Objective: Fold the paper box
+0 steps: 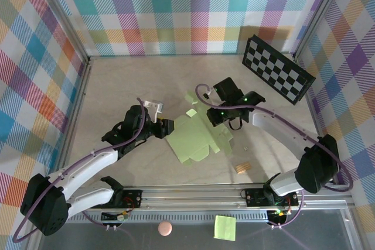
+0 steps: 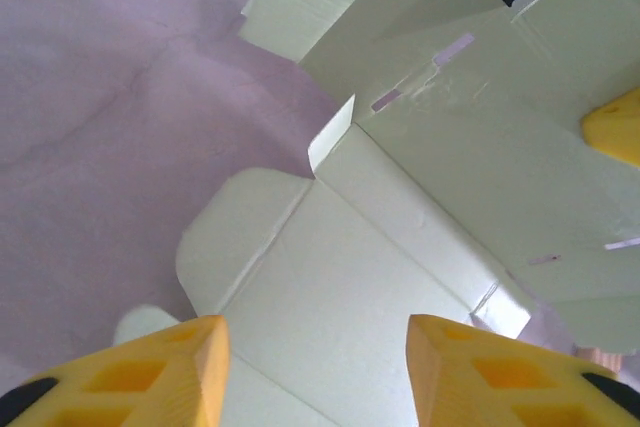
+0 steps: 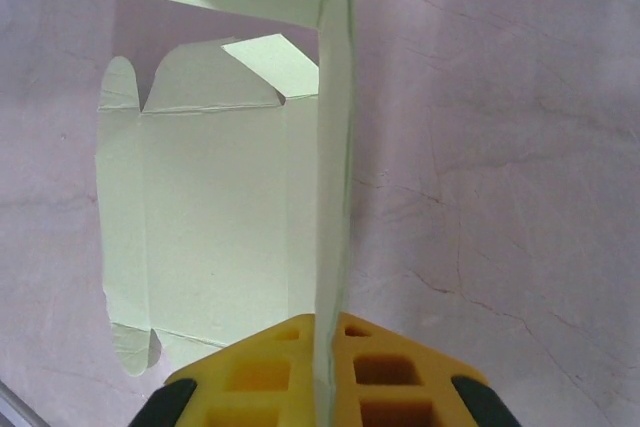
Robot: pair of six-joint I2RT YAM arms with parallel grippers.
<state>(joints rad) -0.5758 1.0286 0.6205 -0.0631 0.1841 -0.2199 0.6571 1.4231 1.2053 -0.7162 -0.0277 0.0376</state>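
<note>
The paper box [image 1: 196, 139] is a pale green die-cut sheet lying mostly flat in the middle of the table. My left gripper [image 1: 170, 127] hovers over its left edge. In the left wrist view this left gripper [image 2: 318, 367] stands open, its yellow fingertips [image 2: 170, 372] apart above a creased panel of the paper box [image 2: 400, 247], holding nothing. My right gripper [image 1: 218, 115] is at the sheet's far right side. In the right wrist view this right gripper [image 3: 325, 347] is shut on a panel of the paper box [image 3: 333, 177] that stands upright on edge, while the rest lies flat to the left.
A checkerboard [image 1: 276, 68] leans at the back right corner. A small wooden piece [image 1: 242, 168] lies near the front, right of the sheet. A green sticky note [image 1: 225, 227] and a pink round thing [image 1: 165, 228] sit on the front ledge. Plaid walls enclose the table.
</note>
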